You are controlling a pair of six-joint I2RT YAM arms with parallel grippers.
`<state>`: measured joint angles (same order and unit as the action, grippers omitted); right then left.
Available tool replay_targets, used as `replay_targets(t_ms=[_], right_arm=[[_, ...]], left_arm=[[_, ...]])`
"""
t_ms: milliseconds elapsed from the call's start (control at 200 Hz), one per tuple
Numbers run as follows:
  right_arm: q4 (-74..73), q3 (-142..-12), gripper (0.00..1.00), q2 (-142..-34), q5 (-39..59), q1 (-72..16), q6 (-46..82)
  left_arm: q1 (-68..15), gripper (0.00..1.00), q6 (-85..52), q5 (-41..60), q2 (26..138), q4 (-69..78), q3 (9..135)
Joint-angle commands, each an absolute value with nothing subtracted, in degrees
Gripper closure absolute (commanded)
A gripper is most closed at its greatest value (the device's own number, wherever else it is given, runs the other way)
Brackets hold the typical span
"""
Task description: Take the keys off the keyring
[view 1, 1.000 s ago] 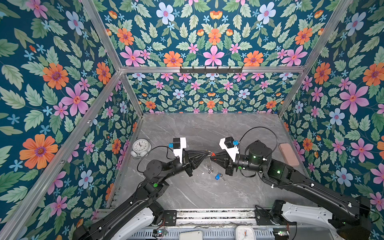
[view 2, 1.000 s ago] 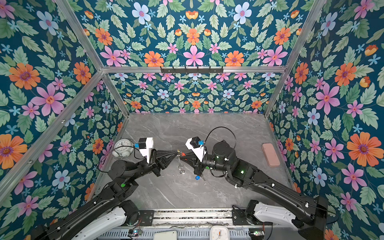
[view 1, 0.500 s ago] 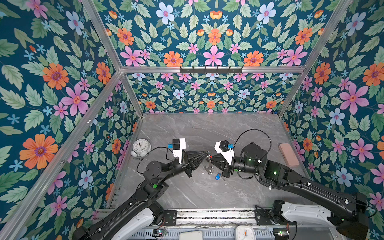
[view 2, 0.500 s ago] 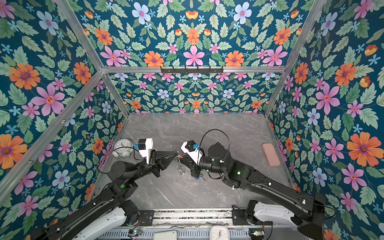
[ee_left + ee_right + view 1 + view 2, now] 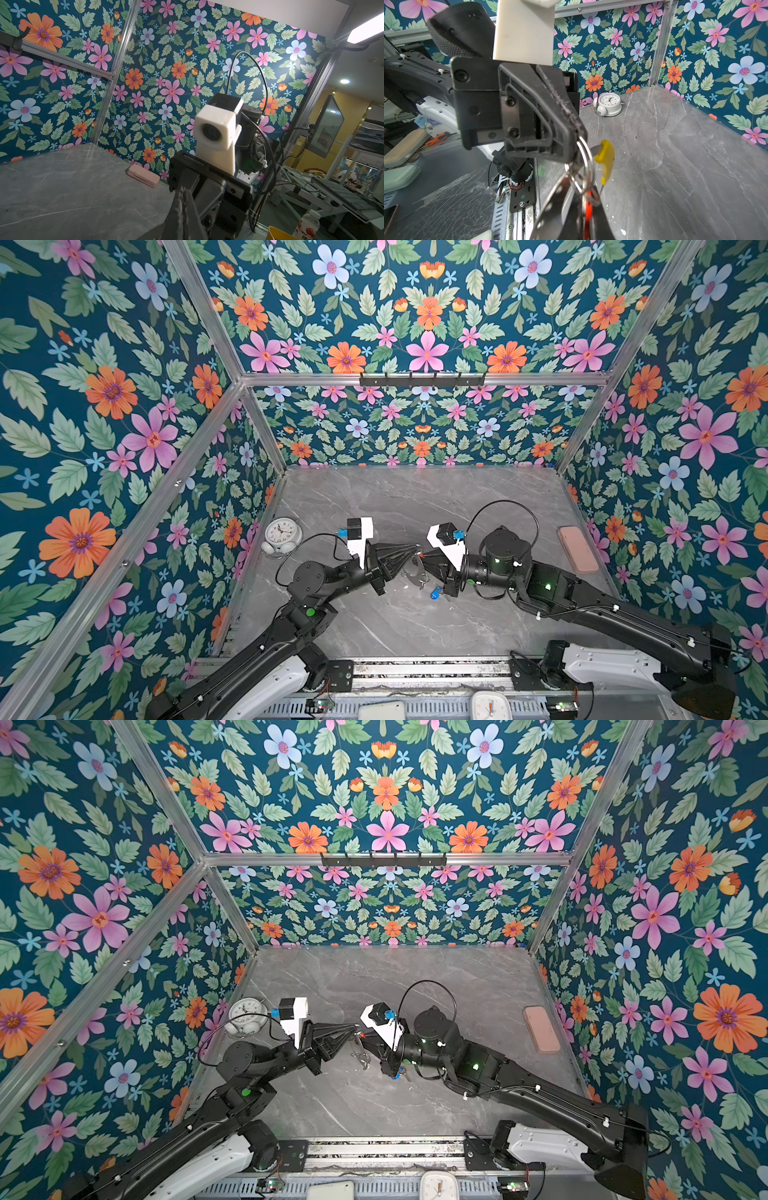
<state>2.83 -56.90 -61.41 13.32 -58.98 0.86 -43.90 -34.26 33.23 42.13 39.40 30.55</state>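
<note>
– Two claws met above the middle of the bench (image 5: pixel 415 497). What did each have?
– The left claw (image 5: pixel 415 548) was clamped fully shut on the keyring (image 5: pixel 552 197), biting at a small split ring (image 5: pixel 588 164) beside the yellow sleeve (image 5: pixel 606 160). The right claw (image 5: pixel 424 559) was closed just as tightly on the red-tagged key (image 5: pixel 588 207), which looked not yet off the ring. The hoop hung from them above the bench.
– And the other key?
– The blue-tagged key (image 5: pixel 435 594) lay loose on the bench, just under the right claw, toward the front edge.
– So what could have spoiled it?
– I judged the thin ring could slide out of the left claw if the right pulled straight away, and everything would drop. A key snagged in the coil could also twist the ring, and the fingertips sat close enough to collide.
</note>
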Motion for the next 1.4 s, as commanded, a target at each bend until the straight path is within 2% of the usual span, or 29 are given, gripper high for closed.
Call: replay_targets(t_ms=[0, 215, 430, 755, 1035, 1215, 1395], right_arm=[[4.9, -56.8, 0.95, -60.8, 13.6, -59.1, 0.5], [9.0, -57.6, 0.74, -59.5, 14.5, -58.6, 0.3], [11.0, -56.3, 0.60, -56.5, 18.8, -55.3, 2.0], [9.7, -56.5, 0.55, -51.6, 29.1, -49.8, 4.6], [1.4, -57.5, 0.52, -54.5, 41.1, -45.7, 8.3], [-2.3, -57.9, 0.52, -57.7, 45.3, -45.3, 10.7], [-3.5, -57.9, 0.59, -59.9, 47.6, -45.3, 12.3]], left_arm=[[-43.9, 1.00, -33.8, 33.7, 42.1, 43.0, 30.8], [-43.9, 1.00, -33.6, 33.5, 41.9, 42.5, 30.6], [-43.9, 1.00, -33.4, 33.5, 41.4, 42.2, 30.0], [-43.9, 1.00, -33.7, 35.0, 42.0, 44.1, 28.9], [-43.9, 1.00, -36.7, 39.2, 44.8, 49.1, 28.3], [-43.9, 1.00, -37.5, 40.6, 45.5, 50.5, 28.2], [-43.9, 1.00, -38.3, 40.7, 46.1, 51.8, 27.6]])
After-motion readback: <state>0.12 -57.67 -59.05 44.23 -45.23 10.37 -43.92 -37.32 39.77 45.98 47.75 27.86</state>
